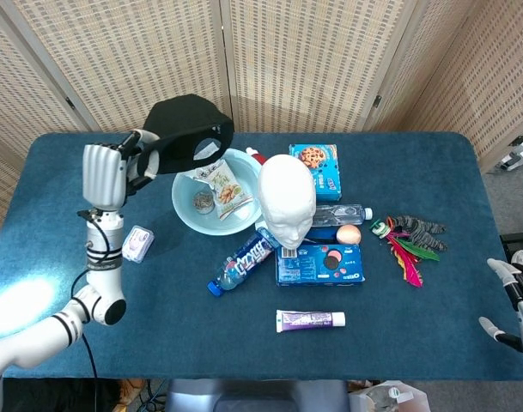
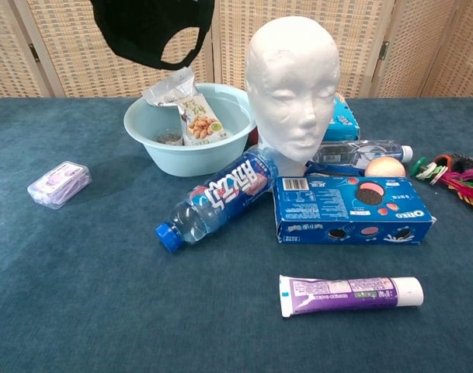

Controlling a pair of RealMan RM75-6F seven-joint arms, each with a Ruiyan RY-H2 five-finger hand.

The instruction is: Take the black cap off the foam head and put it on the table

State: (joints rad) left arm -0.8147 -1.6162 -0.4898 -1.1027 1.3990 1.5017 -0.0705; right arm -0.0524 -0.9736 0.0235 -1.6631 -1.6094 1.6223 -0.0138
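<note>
The black cap (image 1: 190,130) hangs in the air above the table's left half, off the head, held at its edge by my left hand (image 1: 106,172). In the chest view the black cap (image 2: 151,29) dangles at the top, above the bowl; the hand itself is out of that frame. The white foam head (image 1: 288,200) stands bare and upright at the table's middle, also seen as the foam head (image 2: 292,87) in the chest view. My right hand (image 1: 512,305) is raised at the far right edge, fingers apart and holding nothing.
A light blue bowl (image 1: 185,213) with snack packets sits below the cap. A water bottle (image 2: 216,199), an Oreo box (image 2: 351,207), a purple tube (image 2: 349,293) and a small lilac case (image 2: 59,183) lie around. Coloured feathers (image 1: 409,242) lie at right.
</note>
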